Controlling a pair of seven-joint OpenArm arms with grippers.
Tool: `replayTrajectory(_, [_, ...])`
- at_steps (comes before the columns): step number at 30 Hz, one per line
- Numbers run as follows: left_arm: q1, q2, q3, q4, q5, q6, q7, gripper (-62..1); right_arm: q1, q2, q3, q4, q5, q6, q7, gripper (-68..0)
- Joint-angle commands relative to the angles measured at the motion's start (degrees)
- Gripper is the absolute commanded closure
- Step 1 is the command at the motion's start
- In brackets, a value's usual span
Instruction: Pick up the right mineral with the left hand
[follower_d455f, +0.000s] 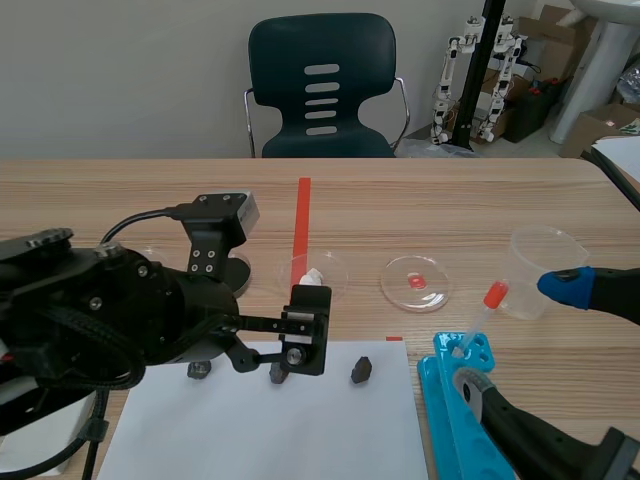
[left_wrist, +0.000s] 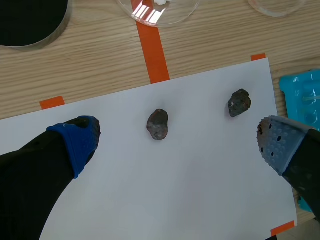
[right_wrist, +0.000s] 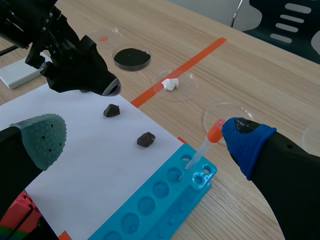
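Right mineral, a dark rough lump, sits lower centre on white paper; our left gripper gapes; clear dish holds white chunk.

The scene view looks from between the arms, forward along the counter to a chair beyond its far edge. The left wrist view looks almost straight down, close above the white sheet, past the left tool. The right wrist view slants down from farther off, over the blue rack; all three share the sheet and the right mineral.
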Motion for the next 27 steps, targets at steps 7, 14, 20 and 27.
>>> replayTrajectory(7, [-7.78, 10.21, 5.44, -7.30, 3.65, 2.43, 7.78, -62.3, 0.39, 0.00, -0.04, 0.85, 0.81, -0.02, 0.83, -67.9])
replayTrajectory(14, [-11.28, 19.67, 7.39, -14.69, 13.88, 2.97, 17.05, -62.3, 0.39, 0.00, -0.04, 0.85, 0.81, -0.02, 0.83, -67.9])
replayTrajectory(20, [-12.41, 26.82, 7.69, -21.44, 27.30, 0.09, 25.49, -62.3, 0.39, 0.00, -0.04, 0.85, 0.81, -0.02, 0.83, -67.9])
replayTrajectory(27, [-15.28, 30.47, 12.63, -28.37, 29.05, -1.09, 27.23, -62.3, 0.39, 0.00, -0.04, 0.85, 0.81, -0.02, 0.83, -67.9])
